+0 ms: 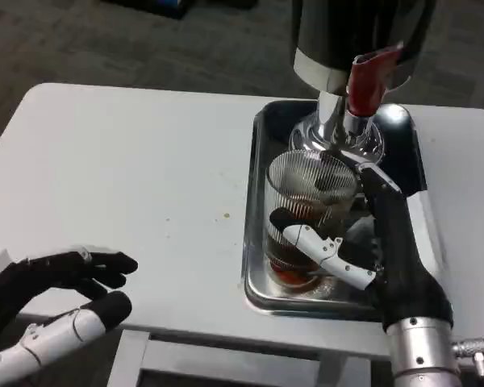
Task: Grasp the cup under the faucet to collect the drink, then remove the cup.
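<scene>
A ribbed clear glass cup stands upright on the metal tray under the dispenser's faucet. Dark brown drink fills its lower part. My right hand wraps around the cup from the right, with white and black fingers across its front near the base. The red tap lever sits above, on the dark dispenser body. My left hand hovers at the table's front left corner, fingers apart, holding nothing.
The white table stretches wide to the left of the tray. The tray's raised rim surrounds the cup and the chrome dispenser base. The table's front edge runs just below both hands.
</scene>
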Motion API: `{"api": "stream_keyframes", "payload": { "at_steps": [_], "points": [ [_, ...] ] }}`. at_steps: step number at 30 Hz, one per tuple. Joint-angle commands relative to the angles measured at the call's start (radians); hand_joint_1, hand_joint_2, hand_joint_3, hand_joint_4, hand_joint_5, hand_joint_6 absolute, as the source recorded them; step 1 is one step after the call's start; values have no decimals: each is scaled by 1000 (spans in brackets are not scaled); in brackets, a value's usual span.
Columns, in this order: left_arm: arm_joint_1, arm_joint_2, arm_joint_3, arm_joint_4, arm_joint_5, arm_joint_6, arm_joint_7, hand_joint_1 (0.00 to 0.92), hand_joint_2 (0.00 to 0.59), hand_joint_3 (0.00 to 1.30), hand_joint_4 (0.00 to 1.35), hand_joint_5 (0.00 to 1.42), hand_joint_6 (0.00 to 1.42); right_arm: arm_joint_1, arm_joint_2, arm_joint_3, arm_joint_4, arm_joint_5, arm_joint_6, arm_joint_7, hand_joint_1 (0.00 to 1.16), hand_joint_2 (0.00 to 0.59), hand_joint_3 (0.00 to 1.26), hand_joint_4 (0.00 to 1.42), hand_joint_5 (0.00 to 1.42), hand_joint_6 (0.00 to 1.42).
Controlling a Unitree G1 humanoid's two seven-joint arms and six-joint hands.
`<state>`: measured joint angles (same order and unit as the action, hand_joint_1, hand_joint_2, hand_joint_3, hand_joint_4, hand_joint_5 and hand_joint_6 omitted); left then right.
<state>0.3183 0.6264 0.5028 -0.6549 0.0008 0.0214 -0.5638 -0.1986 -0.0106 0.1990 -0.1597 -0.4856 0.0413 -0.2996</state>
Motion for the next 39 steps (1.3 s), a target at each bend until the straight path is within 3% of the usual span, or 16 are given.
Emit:
{"api": "stream_keyframes", "payload": {
  "at_steps": [1,20,32,39],
  "points": [
    [13,1,0,11,-6,-8,-3,0,102,348,343,359,227,22,5,-9,10,1,-27,-16,666,253,420,536,672,1083],
    [-38,7,-12,43,-3,-17,2,0,105,329,347,364,215,49,0,-56,1,18,-111,-56,726,236,699,861,1038,1416],
    [-70,10,-22,66,-4,-31,1,0,106,313,347,373,212,114,-37,-110,-67,88,-200,-9,768,212,875,1027,1232,1424],
    [-102,16,-29,71,-6,-29,-1,0,106,310,347,375,221,144,-41,-129,-138,120,-201,24,774,218,929,1070,1282,1424]
  ]
}}
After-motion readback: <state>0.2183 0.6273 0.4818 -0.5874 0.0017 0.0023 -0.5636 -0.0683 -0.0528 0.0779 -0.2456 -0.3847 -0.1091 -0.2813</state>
